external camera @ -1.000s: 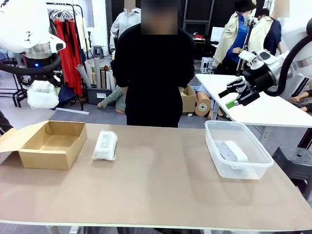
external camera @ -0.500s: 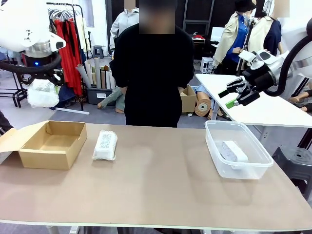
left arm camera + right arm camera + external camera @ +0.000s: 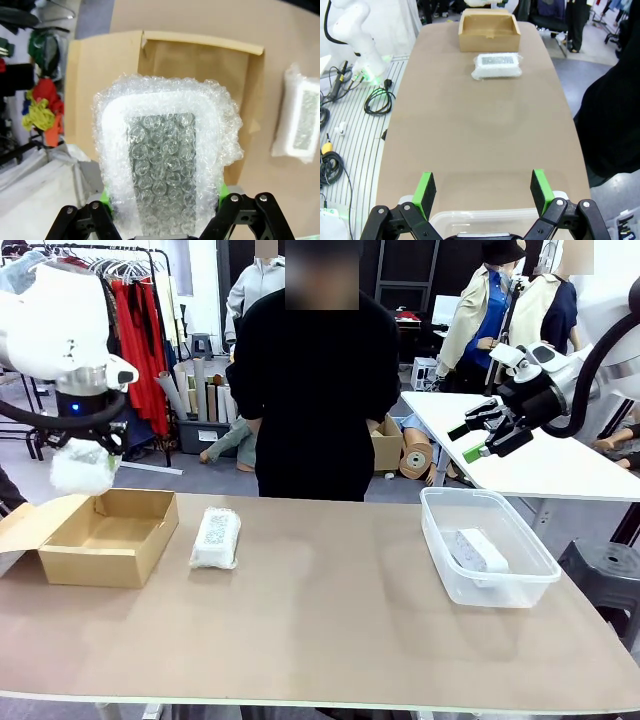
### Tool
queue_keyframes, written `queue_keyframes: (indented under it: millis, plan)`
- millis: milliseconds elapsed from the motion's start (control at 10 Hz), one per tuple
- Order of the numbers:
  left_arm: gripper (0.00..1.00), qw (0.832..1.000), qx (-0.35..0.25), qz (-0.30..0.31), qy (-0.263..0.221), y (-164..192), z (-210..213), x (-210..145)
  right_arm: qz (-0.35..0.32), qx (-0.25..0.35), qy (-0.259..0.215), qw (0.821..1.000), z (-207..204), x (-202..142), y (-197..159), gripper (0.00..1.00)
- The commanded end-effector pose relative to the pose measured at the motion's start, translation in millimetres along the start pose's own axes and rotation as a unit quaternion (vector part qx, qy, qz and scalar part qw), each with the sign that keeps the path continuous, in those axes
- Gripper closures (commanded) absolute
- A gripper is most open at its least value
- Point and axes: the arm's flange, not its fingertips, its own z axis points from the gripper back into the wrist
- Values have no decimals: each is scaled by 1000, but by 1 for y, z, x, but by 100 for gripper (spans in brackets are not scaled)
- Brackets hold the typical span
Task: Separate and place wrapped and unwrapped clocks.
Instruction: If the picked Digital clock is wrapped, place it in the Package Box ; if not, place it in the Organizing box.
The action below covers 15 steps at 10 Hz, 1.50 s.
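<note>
Brown surface (image 3: 330, 640), bare at its near edge, carries one row of items farther back: a cardboard box (image 3: 95, 565) at the robot's left, a wrapped clock (image 3: 216, 537) lying flat just beside it, and a clear tub (image 3: 500, 592) at the right holding the unwrapped clock (image 3: 480, 550). Above the open box, the left pincer (image 3: 165, 200) grips a second wrapped clock (image 3: 162, 145) by one end, apparently poised to lower it in as the wrapped items' place. Over the tub's far side, the right pincer (image 3: 465, 442) hangs wide and empty. A person (image 3: 315, 390) stands beyond.
</note>
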Motion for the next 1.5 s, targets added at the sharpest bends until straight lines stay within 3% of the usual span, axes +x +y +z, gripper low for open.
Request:
queue_keyframes:
  millis: [0, 400, 1400]
  plan:
    - [100, 1000, 0, 16, -2, 15, -19, 3, 2, -2, 1, 1000, 1, 3, 1, 0]
    - [100, 1000, 3, 14, -12, 25, -63, 25, 2, -2, 1, 1000, 1, 3, 1, 0]
    - [100, 1000, 0, 21, -3, 24, -69, 23, 2, -2, 1, 1000, 1, 3, 1, 0]
